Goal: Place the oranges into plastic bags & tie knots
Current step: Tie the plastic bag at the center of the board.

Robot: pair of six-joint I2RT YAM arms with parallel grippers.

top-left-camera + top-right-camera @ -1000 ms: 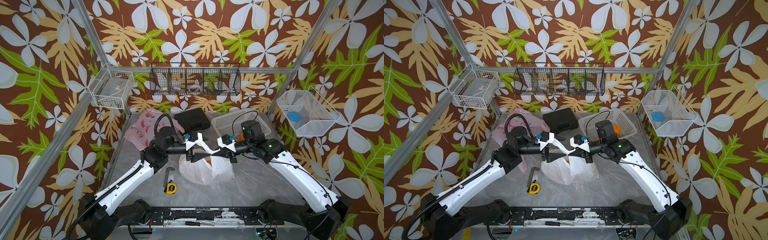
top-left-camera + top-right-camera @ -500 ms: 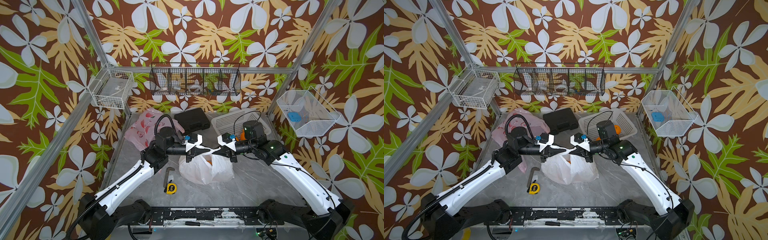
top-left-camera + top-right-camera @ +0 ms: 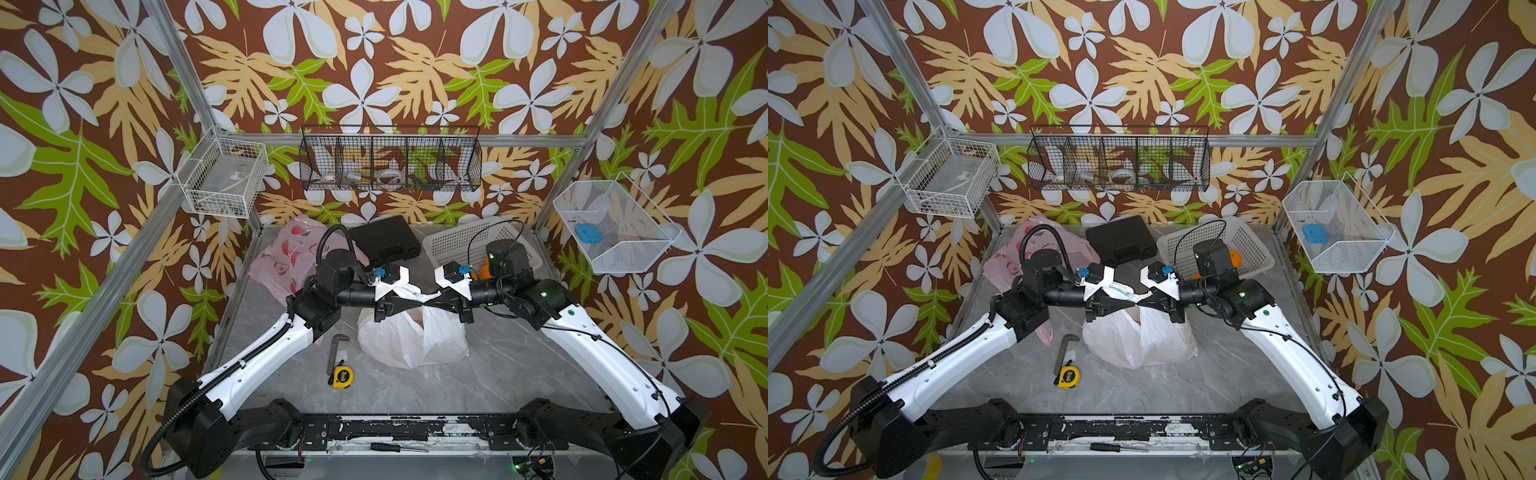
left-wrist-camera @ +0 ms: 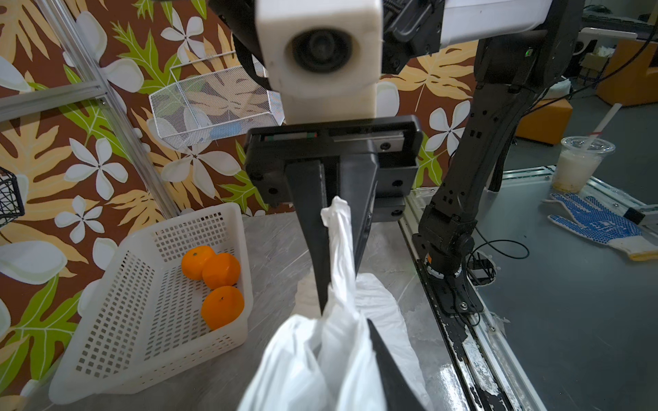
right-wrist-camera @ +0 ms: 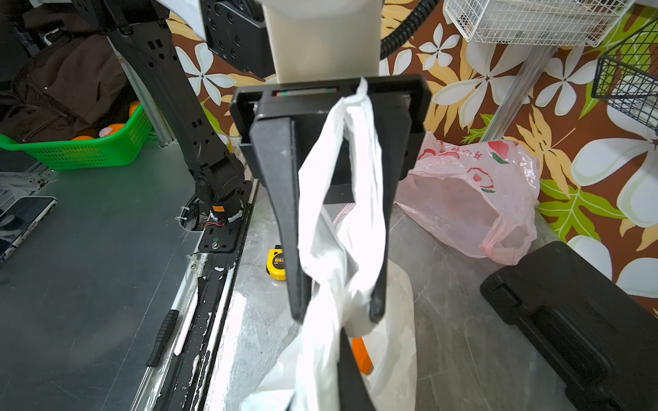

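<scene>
Grey marbled worktop [image 3: 519, 374]. Yellow tape measure [image 3: 342, 376] near, left of centre; grey L-shaped hex key [image 3: 335, 352] just beside it, farther in. Closed black case [image 3: 384, 241] far centre, white perforated basket [image 3: 457, 242] to its right. Black wire rack [image 3: 473, 162] on far wall. White wire basket [image 3: 216, 203] on left wall. White mesh basket [image 3: 631, 253] on right wall, blue item [image 3: 588, 234] inside. Screwdriver [image 3: 395, 447] on near rail.
</scene>
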